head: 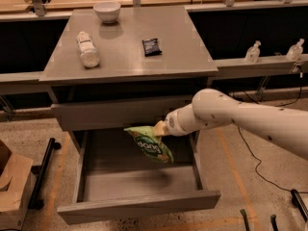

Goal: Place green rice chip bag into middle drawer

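The green rice chip bag [149, 144] hangs tilted from my gripper [158, 128], which is shut on its upper right corner. The bag hangs over the middle drawer [134, 186], which is pulled out wide, with a bare grey floor and a plain front panel. The bag sits above the drawer's back half and clear of the floor. My white arm [240, 119] reaches in from the right, just below the shallower drawer front [110, 113].
On the cabinet top [183, 57] lie a white bottle [87, 49] on its side, a small black packet [152, 46] and a white bowl [107, 11]. A cardboard box [12, 182] stands on the floor at left. Cables run across the floor at right.
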You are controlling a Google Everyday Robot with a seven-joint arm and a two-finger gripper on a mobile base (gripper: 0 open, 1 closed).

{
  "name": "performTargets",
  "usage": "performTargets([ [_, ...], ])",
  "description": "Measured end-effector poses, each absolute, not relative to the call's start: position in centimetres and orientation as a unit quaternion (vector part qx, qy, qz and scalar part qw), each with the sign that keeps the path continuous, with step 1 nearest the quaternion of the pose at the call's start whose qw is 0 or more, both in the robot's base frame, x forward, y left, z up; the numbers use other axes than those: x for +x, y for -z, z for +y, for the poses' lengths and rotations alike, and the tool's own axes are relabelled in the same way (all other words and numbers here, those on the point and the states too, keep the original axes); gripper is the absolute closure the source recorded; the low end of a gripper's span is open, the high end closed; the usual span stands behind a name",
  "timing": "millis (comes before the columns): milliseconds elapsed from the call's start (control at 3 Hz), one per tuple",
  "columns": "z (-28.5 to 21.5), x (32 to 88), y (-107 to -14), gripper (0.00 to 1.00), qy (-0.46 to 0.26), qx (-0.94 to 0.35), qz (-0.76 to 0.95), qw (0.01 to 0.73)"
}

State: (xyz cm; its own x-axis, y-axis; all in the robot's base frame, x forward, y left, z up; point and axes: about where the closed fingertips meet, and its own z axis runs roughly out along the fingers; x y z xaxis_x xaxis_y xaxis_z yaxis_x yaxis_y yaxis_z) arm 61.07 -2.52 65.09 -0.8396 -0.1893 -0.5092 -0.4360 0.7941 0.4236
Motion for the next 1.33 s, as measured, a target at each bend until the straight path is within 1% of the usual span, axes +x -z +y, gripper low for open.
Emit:
performTargets([
  [667,-2.4,59.4,-58.5,1.00,-0.272,-0.138,0.930,0.207],
  [1000,-3.4,57.8,-57.0,0.82,-0.266,-0.109,0.939,0.191],
  [1333,-4.0,56.8,-56.2,0.59,-0.261,-0.091,0.944,0.182],
])
